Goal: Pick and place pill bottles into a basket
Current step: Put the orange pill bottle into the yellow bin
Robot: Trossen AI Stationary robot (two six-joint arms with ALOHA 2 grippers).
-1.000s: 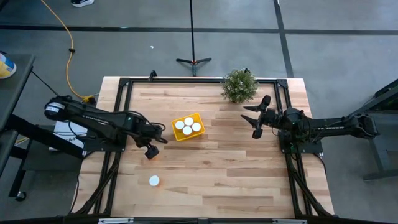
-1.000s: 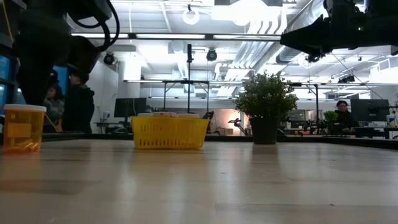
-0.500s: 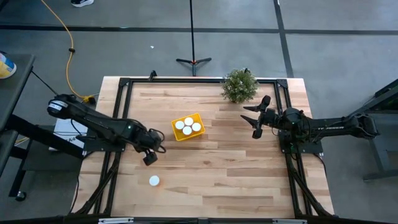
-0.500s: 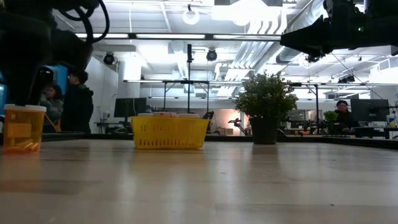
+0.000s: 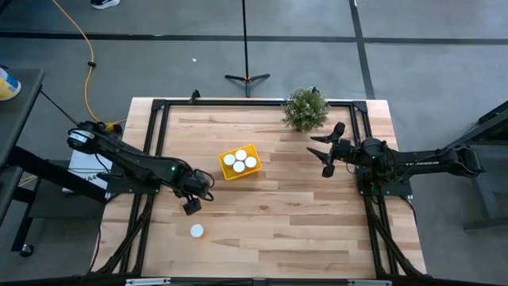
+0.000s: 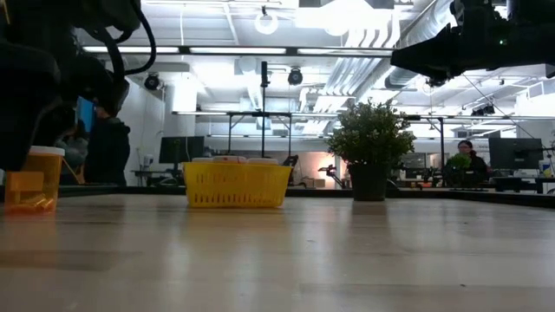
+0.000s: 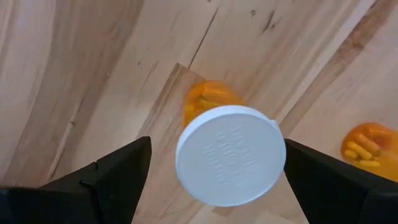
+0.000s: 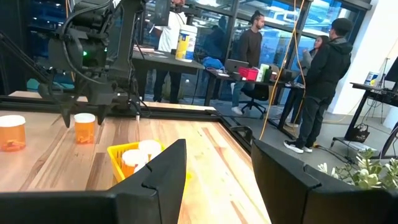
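High view is showing me the left gripper [image 5: 191, 208] hanging over the wooden table [image 5: 302, 222], just above and close to one of two pill bottles [image 5: 196, 231] standing upright near the table's front left part, well apart from the basket [image 5: 240, 162]. I am reading four white caps inside that yellow basket, which is sitting near the table's middle, left of the potted plant [image 5: 305, 109].

Looking through the left wrist view, I am seeing the bottle's white cap [image 7: 231, 163] lying between the two dark fingers [image 7: 112, 174], with a clear gap on the left side only, so the jaws are spread wide and gripping nothing. An orange glow from the bottle body is showing on the wood beside the cap.

From the low view, one bottle [image 6: 33, 178] is standing at the far left with the dark arm partly covering it, and the basket [image 6: 236, 184] is sitting farther back beside the plant [image 6: 371, 149].

My right gripper [image 5: 326, 151] is waiting over the table's right side near the plant, its jaws parted and empty. Its wrist view is showing the basket [image 8: 134, 160], two orange bottles [image 8: 84, 127] on the table beyond it, and people standing in the room behind.
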